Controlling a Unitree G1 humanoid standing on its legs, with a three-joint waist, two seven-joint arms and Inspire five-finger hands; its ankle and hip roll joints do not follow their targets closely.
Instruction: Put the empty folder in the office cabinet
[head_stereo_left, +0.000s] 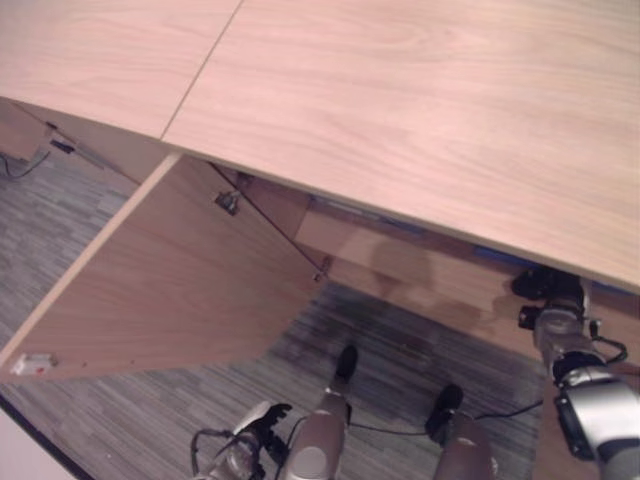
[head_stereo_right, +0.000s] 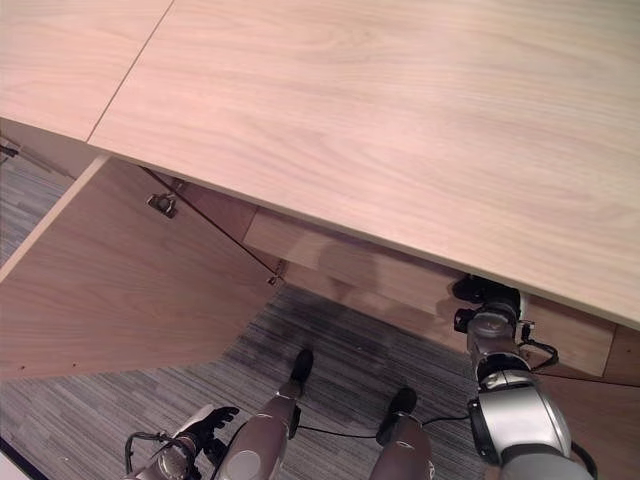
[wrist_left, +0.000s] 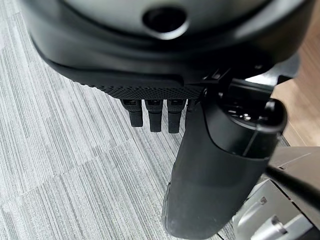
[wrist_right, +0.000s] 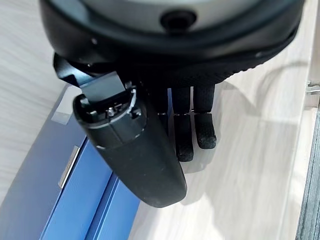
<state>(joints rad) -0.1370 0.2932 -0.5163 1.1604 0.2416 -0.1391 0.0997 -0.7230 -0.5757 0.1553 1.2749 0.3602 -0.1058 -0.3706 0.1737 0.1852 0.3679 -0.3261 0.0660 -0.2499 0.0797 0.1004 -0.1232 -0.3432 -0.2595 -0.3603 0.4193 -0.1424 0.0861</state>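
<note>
A blue folder lies flat on the pale wood shelf inside the cabinet. My right hand is over the shelf right beside it, fingers curled and thumb out, holding nothing. From the head, the right hand reaches in under the cabinet top, and a thin blue strip of the folder shows just below that edge. My left hand hangs low over the carpet with relaxed fingers and is empty.
The cabinet door stands wide open on the left, its hinges on the inner face. Grey striped carpet lies in front of the cabinet. The wide wooden top overhangs the opening.
</note>
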